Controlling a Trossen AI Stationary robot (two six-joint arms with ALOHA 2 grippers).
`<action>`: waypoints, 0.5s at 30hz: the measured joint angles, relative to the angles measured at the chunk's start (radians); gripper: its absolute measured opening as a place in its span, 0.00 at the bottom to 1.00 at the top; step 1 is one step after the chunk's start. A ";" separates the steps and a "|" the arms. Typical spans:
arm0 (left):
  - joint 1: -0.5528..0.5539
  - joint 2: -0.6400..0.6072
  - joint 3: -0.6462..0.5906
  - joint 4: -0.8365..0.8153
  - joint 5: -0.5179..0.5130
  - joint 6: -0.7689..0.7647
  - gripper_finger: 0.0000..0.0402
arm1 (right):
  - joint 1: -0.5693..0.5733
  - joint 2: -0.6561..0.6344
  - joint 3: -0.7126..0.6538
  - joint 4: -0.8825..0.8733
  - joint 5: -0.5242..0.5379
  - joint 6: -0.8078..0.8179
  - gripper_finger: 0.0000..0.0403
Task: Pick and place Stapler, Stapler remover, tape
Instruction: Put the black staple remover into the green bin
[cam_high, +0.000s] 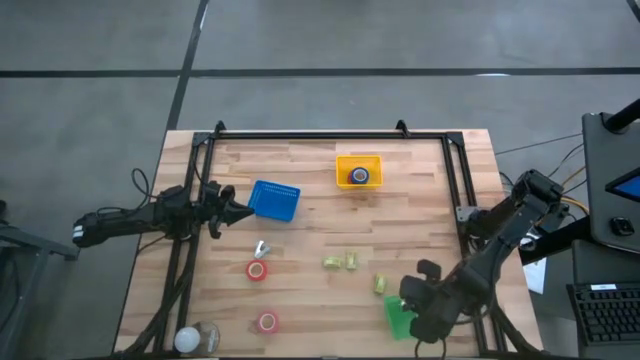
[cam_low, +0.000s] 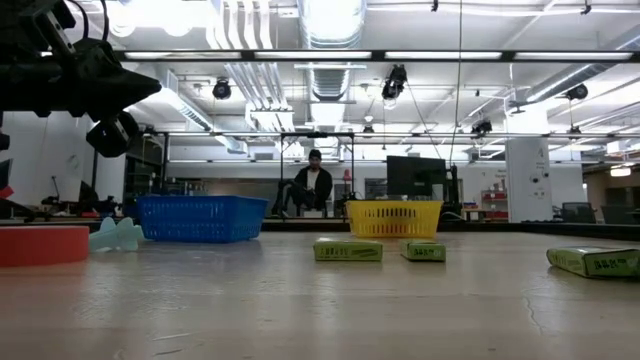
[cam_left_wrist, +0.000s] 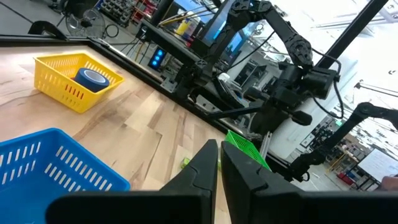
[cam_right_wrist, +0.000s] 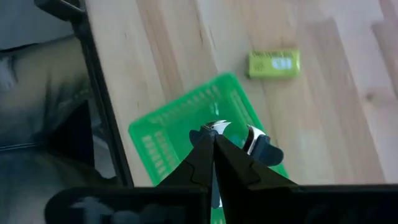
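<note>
My right gripper (cam_high: 414, 304) (cam_right_wrist: 214, 133) hovers over the green basket (cam_high: 397, 320) (cam_right_wrist: 180, 121) at the table's near right and is shut on a dark stapler remover with metal jaws (cam_right_wrist: 254, 138). My left gripper (cam_high: 238, 211) (cam_left_wrist: 219, 155) waits shut and empty beside the blue basket (cam_high: 274, 200). A blue tape roll (cam_high: 360, 176) (cam_left_wrist: 92, 79) lies in the yellow basket (cam_high: 343, 163). Two red tape rolls (cam_high: 258, 269) (cam_high: 266, 321) lie flat on the table. A pale stapler remover (cam_high: 262, 249) (cam_low: 115, 235) rests near them. My right gripper pinches the stapler remover at one metal jaw (cam_right_wrist: 217, 126) between its fingertips, coming from above and pointing down. The second jaw and the dark body stick out to one side. It hangs above the green basket's floor; whether it touches the floor I cannot tell.
Three small green boxes (cam_high: 333, 262) (cam_high: 352, 262) (cam_high: 380, 284) lie mid-table, near the green basket. A clear roundish object (cam_high: 197, 338) sits at the near left corner. A black frame (cam_high: 330, 134) borders the far, left and right edges. A person sits far behind the table (cam_low: 314, 185).
</note>
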 joint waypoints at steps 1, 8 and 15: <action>0.000 0.000 0.000 0.000 0.000 0.000 0.06 | 0.004 0.000 0.000 -0.015 -0.001 0.023 0.02; 0.000 0.000 0.000 0.000 0.000 0.000 0.06 | 0.014 0.000 -0.041 -0.044 -0.054 0.131 0.02; 0.000 0.000 0.000 0.000 0.000 0.000 0.06 | 0.013 0.000 -0.106 -0.031 -0.119 0.223 0.02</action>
